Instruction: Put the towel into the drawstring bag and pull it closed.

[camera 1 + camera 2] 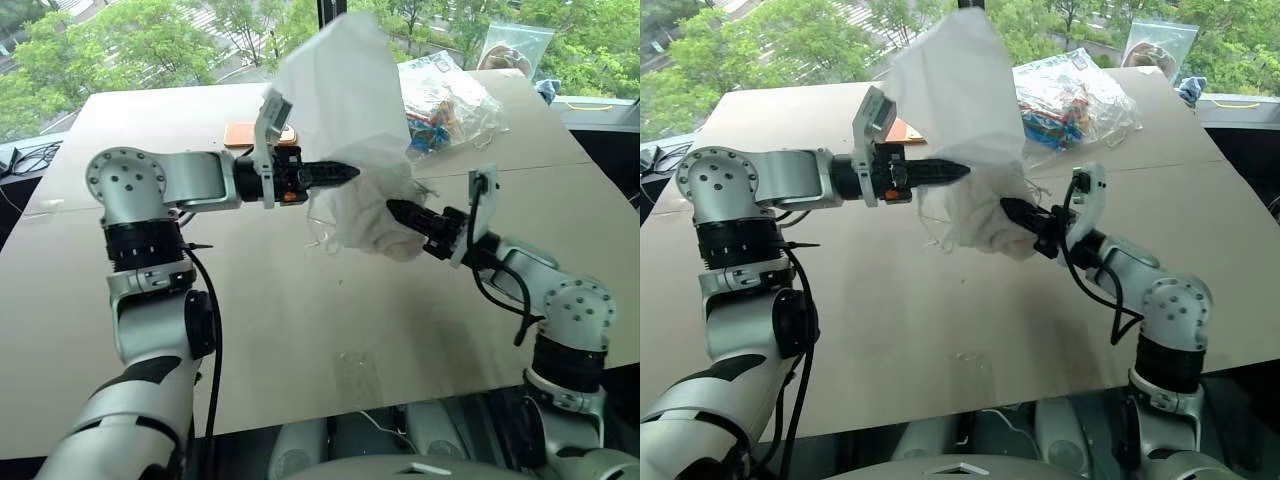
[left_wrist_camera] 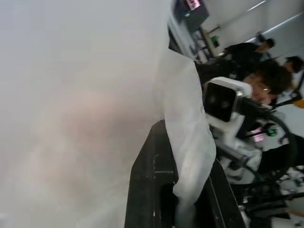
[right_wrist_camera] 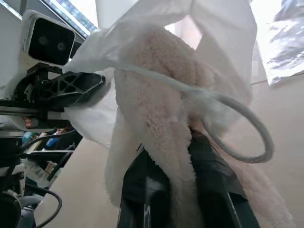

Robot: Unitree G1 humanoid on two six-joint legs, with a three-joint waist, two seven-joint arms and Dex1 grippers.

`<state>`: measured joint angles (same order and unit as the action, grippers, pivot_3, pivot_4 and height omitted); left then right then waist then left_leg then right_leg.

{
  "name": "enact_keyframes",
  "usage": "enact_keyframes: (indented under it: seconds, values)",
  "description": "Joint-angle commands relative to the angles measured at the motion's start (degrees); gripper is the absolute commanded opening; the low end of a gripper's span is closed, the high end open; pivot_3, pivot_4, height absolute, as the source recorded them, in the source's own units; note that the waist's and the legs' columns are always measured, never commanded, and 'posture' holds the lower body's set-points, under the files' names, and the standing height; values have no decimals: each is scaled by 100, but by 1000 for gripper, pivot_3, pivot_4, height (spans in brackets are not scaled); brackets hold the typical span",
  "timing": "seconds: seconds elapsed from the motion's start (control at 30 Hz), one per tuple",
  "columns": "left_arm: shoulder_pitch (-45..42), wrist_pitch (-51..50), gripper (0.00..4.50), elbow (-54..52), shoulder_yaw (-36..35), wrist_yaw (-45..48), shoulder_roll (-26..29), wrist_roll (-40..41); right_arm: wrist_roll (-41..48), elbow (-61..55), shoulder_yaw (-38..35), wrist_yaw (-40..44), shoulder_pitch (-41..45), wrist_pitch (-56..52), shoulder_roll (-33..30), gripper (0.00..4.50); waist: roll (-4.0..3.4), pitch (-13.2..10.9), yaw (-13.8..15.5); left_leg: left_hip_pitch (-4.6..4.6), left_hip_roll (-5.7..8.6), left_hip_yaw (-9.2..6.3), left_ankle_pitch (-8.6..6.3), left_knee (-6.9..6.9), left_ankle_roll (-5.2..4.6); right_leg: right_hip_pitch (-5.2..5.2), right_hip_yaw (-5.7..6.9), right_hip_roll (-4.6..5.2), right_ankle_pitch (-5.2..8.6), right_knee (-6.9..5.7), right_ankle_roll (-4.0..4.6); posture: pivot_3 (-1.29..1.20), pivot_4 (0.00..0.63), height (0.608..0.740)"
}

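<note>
The white drawstring bag [image 1: 345, 90] is lifted above the table, its thin fabric billowing upward. My left gripper [image 1: 350, 172] is shut on the bag's fabric [image 2: 187, 123] from the left side. The off-white fluffy towel [image 1: 385, 235] hangs at the bag's lower end, partly wrapped by the bag. From the right, my right gripper [image 1: 395, 210] is shut on the towel [image 3: 156, 109], which is pinched between its fingers [image 3: 142, 190]. A white drawstring cord [image 3: 247, 118] loops across the towel just past that gripper. How much of the towel is inside the bag is hidden by the fabric.
A clear plastic bag with colourful contents [image 1: 445, 100] lies on the tan table [image 1: 300, 330] behind the drawstring bag. Another clear bag [image 1: 512, 50] stands at the far edge. A small orange-brown object [image 1: 240, 133] sits behind my left arm. People [image 2: 266, 80] are nearby.
</note>
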<state>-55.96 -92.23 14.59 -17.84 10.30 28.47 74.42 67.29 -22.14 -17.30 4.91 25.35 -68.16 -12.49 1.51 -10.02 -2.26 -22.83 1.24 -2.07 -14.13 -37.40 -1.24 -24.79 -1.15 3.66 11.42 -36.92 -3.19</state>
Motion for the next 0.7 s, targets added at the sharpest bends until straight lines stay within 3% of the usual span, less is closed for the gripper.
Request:
enact_keyframes:
  seconds: [0.03, 0.23, 0.43, 0.53, 0.7]
  values:
    - [127, -27, 0, -340, 24, 79, -39, 323, 559, -292, -6, -270, -41, -221, -289, 30, 0, 0, 6, -1, 0, -2, 0, 0, 0, 0, 2, 0, 0, -1, 0, 0, 150, 740]
    - [675, -27, 0, -883, 151, -275, -302, 339, 232, 59, 605, -385, -72, -169, -336, 30, 1, 1, -11, 1, -1, 4, 0, -1, -1, 1, -5, -1, 0, -1, 0, 0, 150, 740]
    - [1042, 92, 0, -1063, 139, -680, -627, -42, -436, 893, 933, -588, 230, 447, 471, 30, 1, 1, -7, 0, 0, 5, 0, -6, -2, 1, -7, -5, -1, -4, -1, 0, 150, 740]
    - [1169, 67, 0, -1110, 45, -698, -716, -29, -521, 1253, 845, -724, 321, 702, 956, 30, 1, 1, 1, 0, -2, 3, 1, -5, 0, 0, -5, -6, 0, -4, 0, 0, 150, 740]
    - [1444, -27, 0, -1192, 62, -576, -391, 246, 33, 1811, 31, -1136, 458, 1321, 1748, 30, 1, 1, 3, -3, -5, 0, 1, -4, 0, 0, -3, -4, 0, -2, 0, 0, 150, 740]
